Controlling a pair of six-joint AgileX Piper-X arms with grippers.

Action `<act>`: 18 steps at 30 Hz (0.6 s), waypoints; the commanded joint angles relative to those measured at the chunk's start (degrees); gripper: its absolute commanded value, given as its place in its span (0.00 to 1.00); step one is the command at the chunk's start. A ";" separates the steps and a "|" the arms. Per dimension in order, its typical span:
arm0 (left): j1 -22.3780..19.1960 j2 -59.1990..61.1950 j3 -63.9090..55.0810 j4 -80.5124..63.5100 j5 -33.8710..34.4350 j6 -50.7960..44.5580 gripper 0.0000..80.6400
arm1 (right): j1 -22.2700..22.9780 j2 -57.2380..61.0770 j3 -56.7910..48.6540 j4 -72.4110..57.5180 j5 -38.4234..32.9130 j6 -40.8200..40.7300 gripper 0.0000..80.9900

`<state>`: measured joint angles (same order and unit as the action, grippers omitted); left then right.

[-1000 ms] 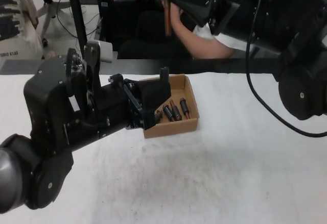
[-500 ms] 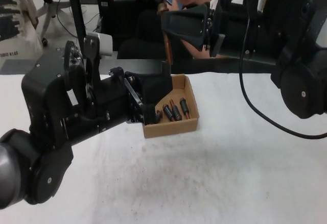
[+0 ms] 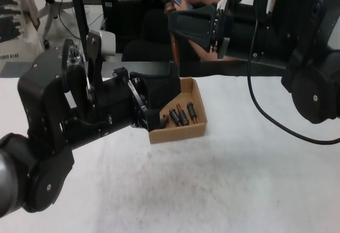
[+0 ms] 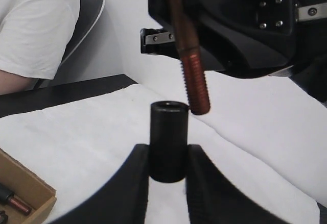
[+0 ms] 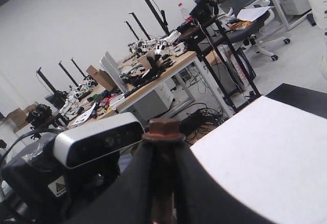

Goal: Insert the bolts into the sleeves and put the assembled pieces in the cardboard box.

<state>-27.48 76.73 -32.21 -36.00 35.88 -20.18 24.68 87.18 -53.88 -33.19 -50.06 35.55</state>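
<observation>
1. Your left gripper [image 4: 168, 155] has its jaws closed on the lower half of the black sleeve [image 4: 168, 129]. The sleeve stands upright with its mouth free, in the air above the surface [image 3: 239, 180].
2. Your right gripper [image 5: 162, 151] has its jaws clamped on the bolt [image 4: 194, 83] near the head, and the thread hangs downward. The tip is just beside the mouth of the sleeve and not yet inside. I cannot tell if it touches the rim.
3. The bolt leans a little compared with the sleeve. I think you should first make it parallel to the sleeve, and only then bring the tip over the middle of the mouth.
4. Lower it slowly. If the thread catches on the rim, lift a little and correct. Do not push, because the sleeve may slip in the jaws.
5. Hold the left arm quiet during this.
6. The cardboard box [image 3: 178, 132] sits on the surface below the left arm, with several assembled pieces [image 3: 180, 116] in it. It comes after the insertion.
</observation>
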 commanded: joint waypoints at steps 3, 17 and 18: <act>-0.14 -1.06 -0.61 -0.68 1.55 0.01 0.00 | -0.56 -0.91 -0.67 -0.59 0.90 -0.63 0.01; -0.14 -1.06 -0.61 -0.68 2.43 -0.53 0.00 | -1.45 -0.91 -0.67 -0.62 1.70 -0.60 0.01; -0.14 -1.06 -0.61 -0.68 2.43 -0.53 0.00 | -1.45 -0.91 -0.67 -0.62 1.70 -0.60 0.01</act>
<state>-27.48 76.73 -32.21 -36.00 37.45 -20.53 23.40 87.18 -53.88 -33.31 -48.65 35.39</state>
